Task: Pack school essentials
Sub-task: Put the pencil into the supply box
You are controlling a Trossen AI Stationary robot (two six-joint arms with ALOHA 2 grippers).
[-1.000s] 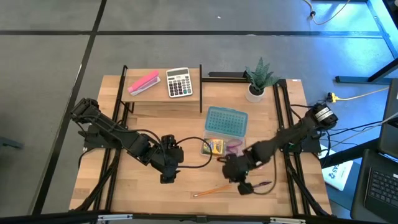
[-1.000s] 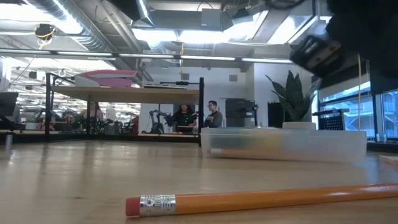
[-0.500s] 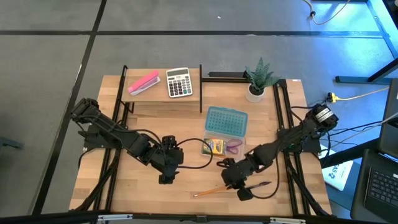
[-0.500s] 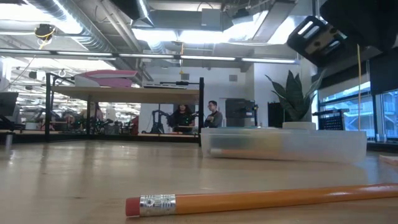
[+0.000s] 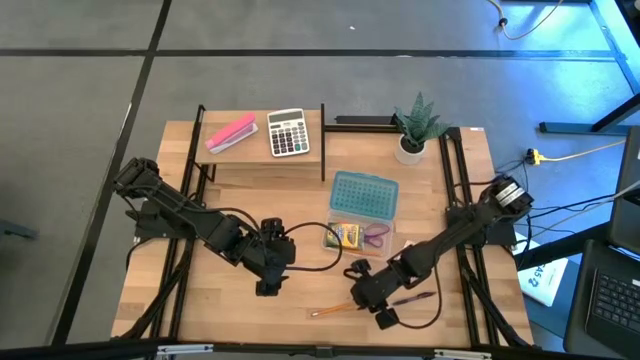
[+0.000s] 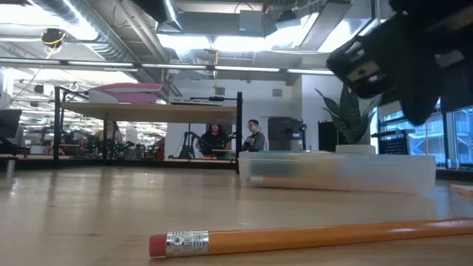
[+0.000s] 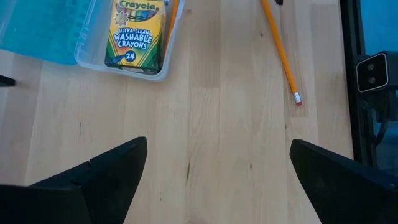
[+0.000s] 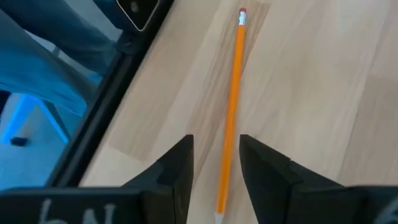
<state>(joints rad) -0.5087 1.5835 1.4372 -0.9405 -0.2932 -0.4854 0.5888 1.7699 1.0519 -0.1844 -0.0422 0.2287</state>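
Right tool: the right tool (image 5: pixel 372 303) hangs over the front of the bench (image 5: pixel 230 200), above the loose pencil (image 8: pixel 231 118). In the right wrist view its fingers (image 8: pixel 177 163) stand a little apart with the pencil's pointed end lying between them; they do not look to be touching it, though the gap is narrow and I cannot be sure.
Left tool: the left tool (image 7: pixel 214 180) waits near the bench's middle, fingers spread wide, holding nothing.
Done: the crayon box (image 7: pixel 135 32) lies in the clear case (image 5: pixel 360 237), whose blue lid (image 5: pixel 363 194) is folded back. The scissors (image 5: pixel 377 237) lie beside the crayons in the same case. A thin orange strip at the crayon box's edge in the left wrist view may be the second pencil.
Left: the loose pencil lies flat on the bench in front of the case, eraser end away from the right tool. The pen (image 5: pixel 412 298) lies on the bench just beside that tool. Both are outside the case.
Stage: judged partway through, with the pencil next to be picked up.
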